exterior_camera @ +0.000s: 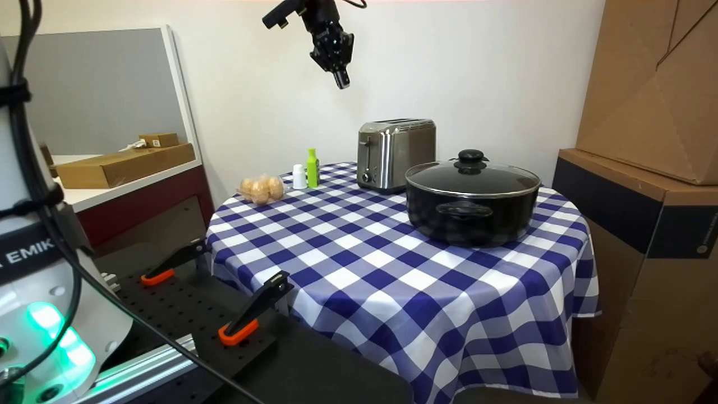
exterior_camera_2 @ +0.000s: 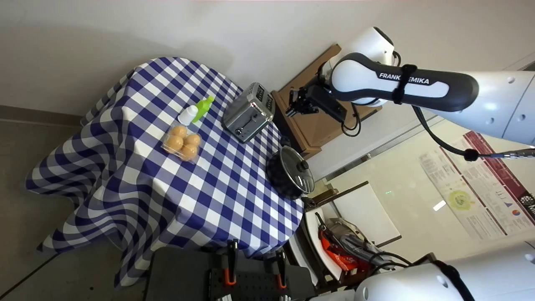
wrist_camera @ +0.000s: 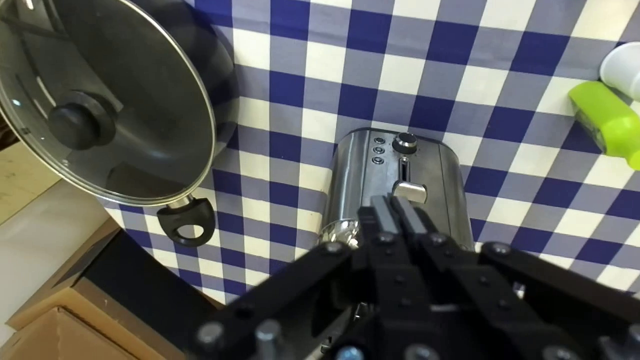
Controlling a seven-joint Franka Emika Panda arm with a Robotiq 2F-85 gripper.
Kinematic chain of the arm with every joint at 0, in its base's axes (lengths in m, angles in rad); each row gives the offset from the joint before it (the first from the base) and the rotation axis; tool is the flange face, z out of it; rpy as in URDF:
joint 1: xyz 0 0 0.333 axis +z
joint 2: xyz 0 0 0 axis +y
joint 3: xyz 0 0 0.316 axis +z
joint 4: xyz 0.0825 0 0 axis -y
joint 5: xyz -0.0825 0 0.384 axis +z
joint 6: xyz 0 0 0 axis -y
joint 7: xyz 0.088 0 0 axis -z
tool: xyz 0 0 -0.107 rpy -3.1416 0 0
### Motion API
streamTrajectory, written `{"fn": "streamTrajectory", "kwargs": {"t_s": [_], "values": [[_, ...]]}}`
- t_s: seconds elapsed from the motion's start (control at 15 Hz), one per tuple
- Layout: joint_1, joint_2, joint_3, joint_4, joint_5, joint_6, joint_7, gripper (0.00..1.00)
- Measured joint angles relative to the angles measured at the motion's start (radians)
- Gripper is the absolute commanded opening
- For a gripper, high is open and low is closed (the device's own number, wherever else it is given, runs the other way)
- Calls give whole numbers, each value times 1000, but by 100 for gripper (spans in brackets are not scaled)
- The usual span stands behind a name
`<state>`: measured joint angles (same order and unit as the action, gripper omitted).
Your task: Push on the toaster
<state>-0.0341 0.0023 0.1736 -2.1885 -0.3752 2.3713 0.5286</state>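
The shiny silver toaster (exterior_camera: 395,157) stands upright on the checkered table, in both exterior views (exterior_camera_2: 244,115). Its control face, with lever, knob and buttons, shows in the wrist view (wrist_camera: 440,175). The lever (wrist_camera: 410,191) sits at the top end of its slot, away from the knob (wrist_camera: 404,143); it also shows in an exterior view (exterior_camera: 364,143). My gripper (exterior_camera: 341,84) is high above the toaster, clearly apart from it, fingers pointing down. In the wrist view the fingertips (wrist_camera: 390,201) are together with nothing between them, and overlap the toaster's face just beside the lever. The gripper hides the toaster's top there.
A wide black lidded pot (exterior_camera: 474,216) stands close beside the toaster; its handle (wrist_camera: 192,220) points toward the toaster's side. A green bottle (exterior_camera: 313,168), a white container (exterior_camera: 299,177) and a clear egg pack (exterior_camera: 262,189) stand on the other side. Cardboard boxes (exterior_camera: 645,106) stand beyond the table's edge.
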Motion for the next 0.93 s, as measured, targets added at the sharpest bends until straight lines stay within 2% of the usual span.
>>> {"fn": "streamTrajectory", "kwargs": {"t_s": [0.33, 0.67, 0.93], "values": [[72, 182, -53, 126, -96, 1, 56, 0], [148, 317, -122, 244, -100, 2, 57, 0], [179, 398, -169, 319, -100, 2, 57, 0]]}}
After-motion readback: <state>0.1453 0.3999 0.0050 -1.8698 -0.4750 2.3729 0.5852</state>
